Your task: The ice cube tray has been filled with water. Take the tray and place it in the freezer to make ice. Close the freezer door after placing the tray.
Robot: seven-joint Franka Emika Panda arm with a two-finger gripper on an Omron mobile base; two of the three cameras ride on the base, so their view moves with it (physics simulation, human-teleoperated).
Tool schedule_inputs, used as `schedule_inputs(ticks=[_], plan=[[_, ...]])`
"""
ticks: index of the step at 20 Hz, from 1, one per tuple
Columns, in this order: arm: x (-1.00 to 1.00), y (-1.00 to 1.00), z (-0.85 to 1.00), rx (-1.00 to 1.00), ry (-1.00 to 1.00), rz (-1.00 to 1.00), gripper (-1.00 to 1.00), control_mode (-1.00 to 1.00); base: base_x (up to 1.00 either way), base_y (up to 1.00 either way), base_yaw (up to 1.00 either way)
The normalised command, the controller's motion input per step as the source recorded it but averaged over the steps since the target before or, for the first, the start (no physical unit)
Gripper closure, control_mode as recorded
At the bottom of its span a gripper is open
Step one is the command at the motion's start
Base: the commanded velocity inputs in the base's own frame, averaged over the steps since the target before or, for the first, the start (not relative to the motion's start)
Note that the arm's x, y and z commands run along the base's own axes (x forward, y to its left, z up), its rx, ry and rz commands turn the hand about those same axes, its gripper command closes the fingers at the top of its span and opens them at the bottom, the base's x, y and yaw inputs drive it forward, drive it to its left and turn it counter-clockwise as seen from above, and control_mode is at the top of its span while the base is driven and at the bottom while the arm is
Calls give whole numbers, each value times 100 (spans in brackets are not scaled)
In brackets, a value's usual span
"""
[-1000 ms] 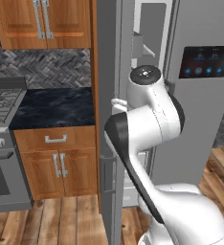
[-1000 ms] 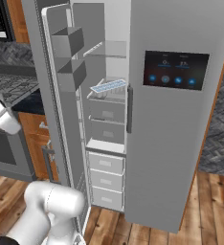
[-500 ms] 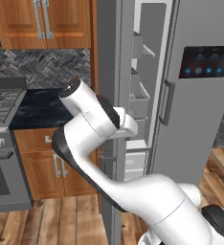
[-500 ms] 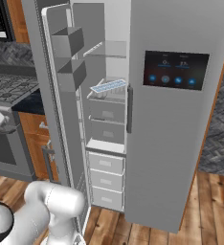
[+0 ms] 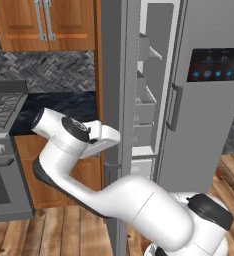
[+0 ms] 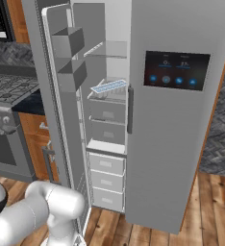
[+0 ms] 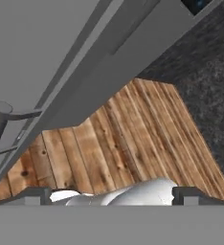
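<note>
The ice cube tray (image 6: 108,87), white with pale blue water in its cells, lies on a freezer (image 6: 109,139) shelf at about mid height. The freezer door (image 5: 112,90) stands wide open, with grey bins (image 6: 68,43) on its inner side. My hand (image 5: 103,138) is low on the left, against the outer side of that door and far from the tray. In the hand view my gripper (image 7: 113,194) is open, its fingertips (image 7: 37,194) wide apart with nothing between them. A grey steel face with a bar handle (image 7: 4,122) rises just ahead of them.
The fridge door with the dark icon panel (image 6: 176,69) is shut to the right. A stove (image 5: 4,107), a dark counter (image 5: 64,107) and wooden cabinets (image 5: 44,25) stand to the left of the open door. White drawers (image 6: 107,166) fill the freezer's lower part. The floor (image 7: 133,139) is wooden.
The arm has swung down and left, from in front of the freezer opening to the outer side of the open door. Tray and door have not moved; the gripper stayed open.
</note>
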Motion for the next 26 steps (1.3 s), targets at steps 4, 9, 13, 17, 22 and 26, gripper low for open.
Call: schedule_inputs(ticks=[4, 9, 13, 17, 22, 26], plan=[[24, 9, -31, -15, 0, 0, -100, -100, 0, 0, 0], [13, 3, -15, -7, 0, 0, -100, -100, 0, 0, 0], [0, 0, -2, -6, 7, 0, -100, -100, 0, 0, 0], [0, 0, -5, -14, 12, 4, -100, -100, 0, 0, 0], [0, 1, -7, -19, 11, 12, -100, -100, 0, 0, 0], [-1, 0, -13, -17, 3, 11, -100, -100, 0, 0, 0]])
